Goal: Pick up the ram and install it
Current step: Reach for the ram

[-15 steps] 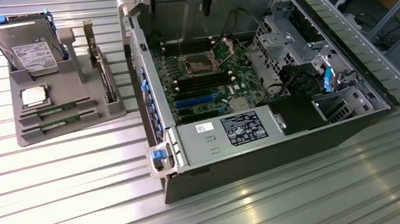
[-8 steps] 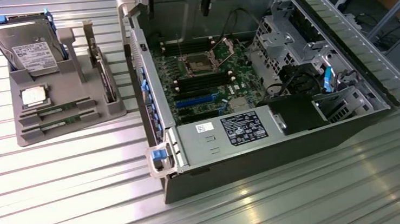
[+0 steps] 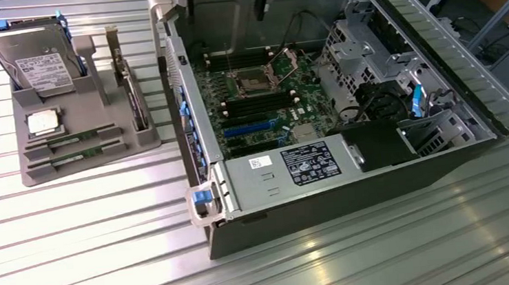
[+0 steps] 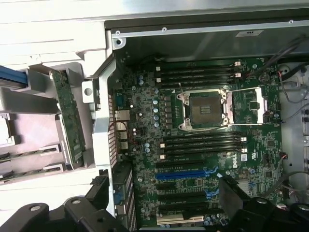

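Ram (image 3: pixel 74 139) stands upright on its long edge in a narrow slot of the grey tray (image 3: pixel 64 174), on the exterior view's left, with a twin stick (image 3: pixel 79 156) just beside it; either could serve. It looks light, thin and stiff, yet fragile. It is best taken by its two faces at the top edge, near the middle, with a gentle squeeze and the pads kept off the chips and contacts. The same tray carries a hard drive (image 3: pixel 35 61) and a processor chip (image 3: pixel 42 123). Well apart, the gripper (image 4: pixel 161 198) hangs over the motherboard (image 4: pixel 193 159) of the open computer case (image 3: pixel 269 203), jaws spread wide and holding nothing. Memory slots (image 4: pixel 203 142) that appear empty flank the processor socket (image 4: pixel 203 108).
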Controlling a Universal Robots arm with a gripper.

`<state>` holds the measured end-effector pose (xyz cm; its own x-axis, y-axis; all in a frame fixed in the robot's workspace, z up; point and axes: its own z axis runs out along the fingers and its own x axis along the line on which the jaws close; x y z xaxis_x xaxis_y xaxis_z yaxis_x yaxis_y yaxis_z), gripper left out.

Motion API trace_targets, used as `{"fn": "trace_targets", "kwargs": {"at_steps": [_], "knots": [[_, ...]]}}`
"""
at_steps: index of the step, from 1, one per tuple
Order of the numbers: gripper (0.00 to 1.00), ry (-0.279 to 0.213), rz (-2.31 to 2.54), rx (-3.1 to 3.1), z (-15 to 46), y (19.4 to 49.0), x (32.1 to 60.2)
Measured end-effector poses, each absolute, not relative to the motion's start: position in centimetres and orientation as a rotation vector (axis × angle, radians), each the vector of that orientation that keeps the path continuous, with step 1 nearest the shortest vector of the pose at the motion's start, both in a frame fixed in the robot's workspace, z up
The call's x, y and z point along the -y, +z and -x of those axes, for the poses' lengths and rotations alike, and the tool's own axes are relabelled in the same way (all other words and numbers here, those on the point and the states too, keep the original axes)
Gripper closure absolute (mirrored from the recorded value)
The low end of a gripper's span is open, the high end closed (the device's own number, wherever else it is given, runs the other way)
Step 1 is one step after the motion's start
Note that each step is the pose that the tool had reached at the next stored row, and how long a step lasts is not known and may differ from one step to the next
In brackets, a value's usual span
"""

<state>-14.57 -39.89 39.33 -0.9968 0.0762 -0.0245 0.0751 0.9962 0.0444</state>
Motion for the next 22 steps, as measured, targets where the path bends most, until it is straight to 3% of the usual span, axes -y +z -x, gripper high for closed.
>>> {"fn": "trace_targets", "kwargs": {"at_steps": [22], "knots": [[0.01,0.068,-0.118,-3.112,15.8,39.3,39.9]]}}
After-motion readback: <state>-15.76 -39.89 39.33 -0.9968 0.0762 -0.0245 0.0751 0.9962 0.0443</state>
